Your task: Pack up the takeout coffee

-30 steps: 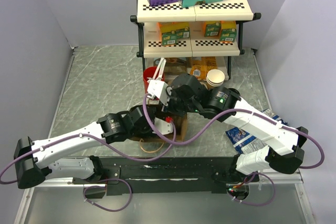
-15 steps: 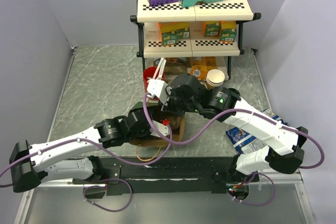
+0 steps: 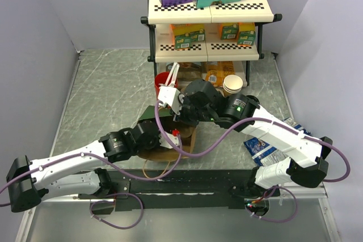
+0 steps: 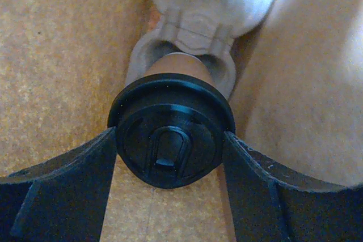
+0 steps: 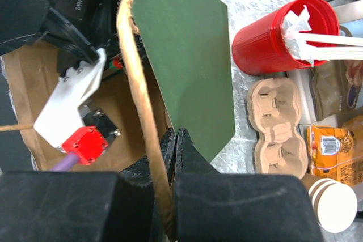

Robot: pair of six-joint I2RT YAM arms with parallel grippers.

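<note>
The takeout coffee (image 4: 170, 134), a brown cup with a black lid, stands inside the paper bag (image 4: 62, 55) in a pale pulp carrier (image 4: 195, 21). My left gripper (image 4: 170, 160) reaches down into the bag, and its black fingers (image 4: 62, 191) press on both sides of the lid. In the top view the left wrist (image 3: 170, 134) sits in the bag's mouth (image 3: 190, 140), and the cup is hidden there. My right gripper (image 5: 177, 140) is shut on the bag's rim beside the green outer flap (image 5: 187, 55) and the rope handle (image 5: 136, 77), holding it open (image 3: 182, 111).
A red cup of stirrers (image 3: 163, 80) (image 5: 283, 32), a stack of pale cups (image 3: 232, 85) and an empty pulp carrier (image 5: 278, 123) stand just behind the bag. A shelf rack (image 3: 207, 9) stands at the back. A blue packet (image 3: 264, 148) lies at the right.
My left arm's elbow has swung down and to the left, and its wrist has shifted slightly left in the bag. The right arm has kept its hold.
</note>
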